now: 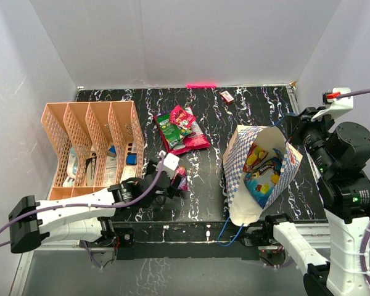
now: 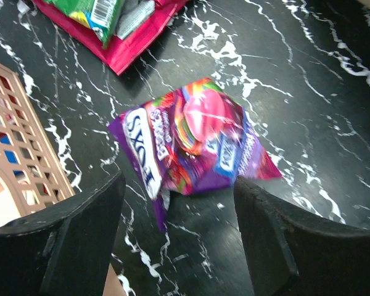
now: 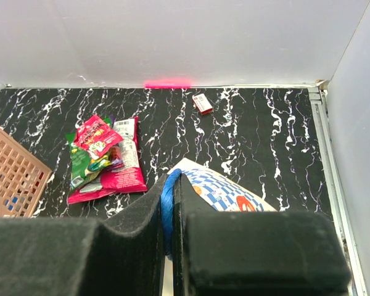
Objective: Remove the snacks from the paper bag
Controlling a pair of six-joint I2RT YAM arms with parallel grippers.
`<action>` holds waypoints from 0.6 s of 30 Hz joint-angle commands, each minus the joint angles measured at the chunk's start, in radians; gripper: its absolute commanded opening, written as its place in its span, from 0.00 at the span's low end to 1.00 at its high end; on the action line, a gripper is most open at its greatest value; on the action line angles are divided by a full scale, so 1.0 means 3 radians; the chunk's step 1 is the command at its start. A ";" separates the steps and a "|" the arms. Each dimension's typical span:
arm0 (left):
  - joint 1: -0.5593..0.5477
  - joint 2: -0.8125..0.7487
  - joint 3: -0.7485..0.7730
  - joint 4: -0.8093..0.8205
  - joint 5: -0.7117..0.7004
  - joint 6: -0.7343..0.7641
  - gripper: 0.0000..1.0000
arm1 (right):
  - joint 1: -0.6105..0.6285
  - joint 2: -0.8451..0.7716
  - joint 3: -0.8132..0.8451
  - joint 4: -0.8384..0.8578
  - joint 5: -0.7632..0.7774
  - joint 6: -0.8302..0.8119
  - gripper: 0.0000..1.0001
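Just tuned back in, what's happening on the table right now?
The left pincer hangs open low over the table, with a purple snack packet lying between its fingers, not gripped. Beyond it, a small pile of packets is already out on the table. The right pincer is shut on the blue cord handle of the paper bag, which lies open. Several packets are still inside the bag, so the unloading is not finished.
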State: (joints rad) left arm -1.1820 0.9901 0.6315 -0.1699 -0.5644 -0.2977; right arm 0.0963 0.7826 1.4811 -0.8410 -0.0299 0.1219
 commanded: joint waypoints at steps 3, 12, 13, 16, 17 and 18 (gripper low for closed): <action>-0.0001 -0.0282 0.0511 -0.0080 0.0390 -0.0085 0.83 | 0.0001 -0.0100 0.0040 0.0384 -0.0067 -0.0258 0.08; 0.0003 -0.0098 0.0673 0.0629 0.1080 -0.0017 0.85 | 0.0021 -0.0810 -0.0458 0.0457 -0.0380 -0.0707 0.08; 0.0000 -0.0088 0.0677 0.0691 0.1133 -0.0008 0.85 | 0.0022 -0.0897 -0.0522 0.0481 -0.0384 -0.0694 0.08; 0.0003 -0.0088 0.0683 0.0818 0.1335 -0.0005 0.87 | 0.0018 -0.1106 -0.0696 0.0599 -0.0468 -0.0598 0.07; 0.0003 -0.0094 0.0684 0.0850 0.1411 -0.0007 0.87 | 0.0020 -0.1137 -0.0748 0.0660 -0.0516 -0.0550 0.08; 0.0003 -0.0094 0.0683 0.0883 0.1502 -0.0007 0.87 | 0.0021 -0.1149 -0.0788 0.0698 -0.0587 -0.0500 0.08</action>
State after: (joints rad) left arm -1.1820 0.9775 0.8124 0.0017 -0.2390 -0.3080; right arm 0.0982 0.4671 1.2831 -0.7967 -0.1547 -0.0471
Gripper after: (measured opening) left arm 0.866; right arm 0.078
